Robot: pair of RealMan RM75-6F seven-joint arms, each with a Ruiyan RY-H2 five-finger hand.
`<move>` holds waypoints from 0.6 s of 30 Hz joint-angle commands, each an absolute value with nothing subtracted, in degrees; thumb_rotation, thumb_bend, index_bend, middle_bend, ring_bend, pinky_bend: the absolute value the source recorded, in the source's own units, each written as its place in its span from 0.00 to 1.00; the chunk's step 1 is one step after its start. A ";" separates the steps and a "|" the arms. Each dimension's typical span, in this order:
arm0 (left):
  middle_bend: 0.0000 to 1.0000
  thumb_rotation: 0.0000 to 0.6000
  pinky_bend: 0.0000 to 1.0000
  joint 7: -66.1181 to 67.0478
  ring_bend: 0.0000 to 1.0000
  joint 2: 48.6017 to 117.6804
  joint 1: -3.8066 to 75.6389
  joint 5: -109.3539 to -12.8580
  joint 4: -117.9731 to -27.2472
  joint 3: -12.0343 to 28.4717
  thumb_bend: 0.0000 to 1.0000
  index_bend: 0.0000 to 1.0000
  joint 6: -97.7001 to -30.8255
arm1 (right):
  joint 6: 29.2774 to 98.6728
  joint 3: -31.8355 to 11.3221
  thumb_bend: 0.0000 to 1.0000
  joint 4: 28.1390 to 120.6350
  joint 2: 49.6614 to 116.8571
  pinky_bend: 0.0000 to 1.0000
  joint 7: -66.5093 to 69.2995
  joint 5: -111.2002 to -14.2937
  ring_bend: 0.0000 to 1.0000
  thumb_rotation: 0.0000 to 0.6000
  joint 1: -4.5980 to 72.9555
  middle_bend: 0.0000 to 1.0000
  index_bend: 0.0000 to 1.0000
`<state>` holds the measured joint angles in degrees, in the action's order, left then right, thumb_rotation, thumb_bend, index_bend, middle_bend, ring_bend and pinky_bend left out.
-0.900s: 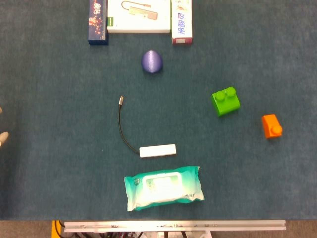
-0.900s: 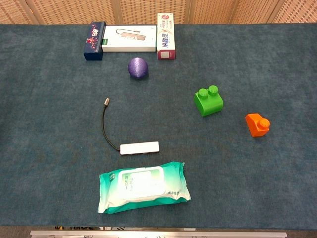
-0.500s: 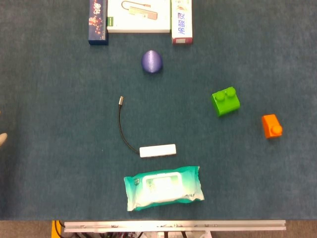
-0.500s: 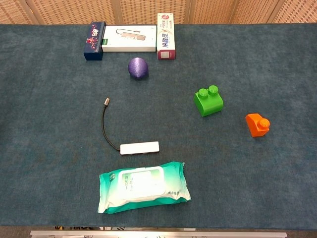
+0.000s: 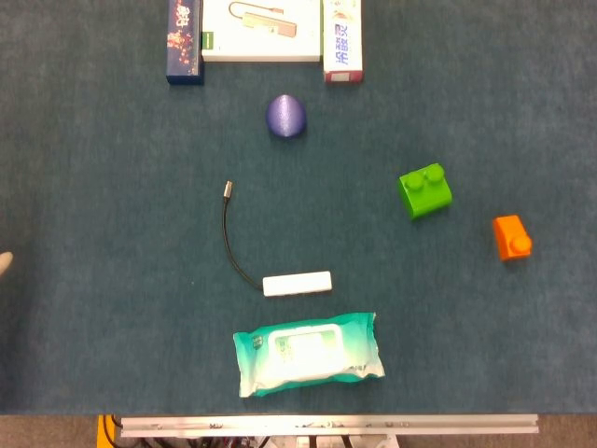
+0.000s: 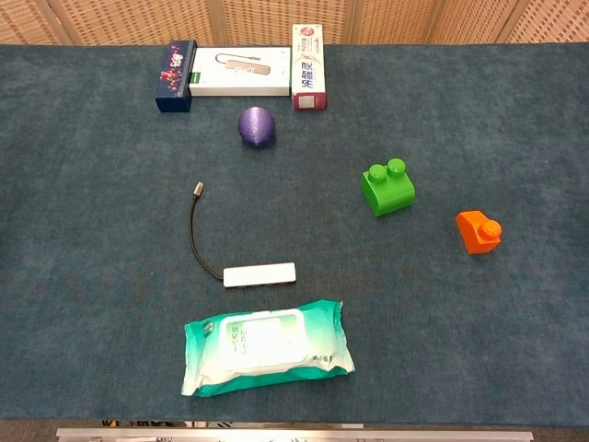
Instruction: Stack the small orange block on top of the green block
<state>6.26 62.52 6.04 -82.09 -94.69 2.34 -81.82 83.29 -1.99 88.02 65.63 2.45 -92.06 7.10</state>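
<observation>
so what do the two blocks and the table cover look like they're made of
The green block and small orange block look like moulded plastic: even saturated colour, smooth faces, rounded studs on top with soft highlights. The table cover looks like a short-pile fabric, perhaps felt or carpet: matte dark teal with a mottled, fuzzy grain and no shine.

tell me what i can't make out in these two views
- Left hand: only a pale tip shows at the left edge of the head view; its pose can't be told. The chest view lacks it.
- Right hand: in neither view.
- Three boxes: cut off by the top edge in the head view.
- Box print: too small to read in the chest view.
- Orange block and green block: undersides hidden.
</observation>
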 commanded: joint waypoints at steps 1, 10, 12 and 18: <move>0.42 1.00 0.36 6.33 0.30 62.56 6.01 -82.17 -94.85 2.46 0.11 0.44 -82.13 | 82.47 -2.31 0.14 86.76 66.47 0.43 0.33 -92.92 0.20 1.00 8.40 0.25 0.28; 0.43 1.00 0.36 5.74 0.30 62.19 6.01 -82.09 -94.96 2.47 0.11 0.44 -82.00 | 80.85 -2.29 0.11 82.94 71.07 0.18 -4.00 -93.99 0.06 1.00 10.59 0.14 0.21; 0.44 1.00 0.37 5.41 0.30 62.07 5.94 -82.09 -95.02 2.48 0.11 0.44 -82.09 | 80.47 -2.10 0.09 82.43 71.82 0.17 -4.74 -94.05 0.05 1.00 10.80 0.12 0.20; 0.44 1.00 0.37 4.35 0.30 61.72 5.79 -82.47 -95.00 2.42 0.11 0.44 -82.36 | 77.65 -1.41 0.05 79.77 74.40 0.16 -8.08 -93.79 0.02 1.00 12.09 0.09 0.16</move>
<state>4.44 61.78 5.80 -82.40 -95.02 2.45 -82.37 78.90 -1.71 80.86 73.30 -6.80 -94.00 11.48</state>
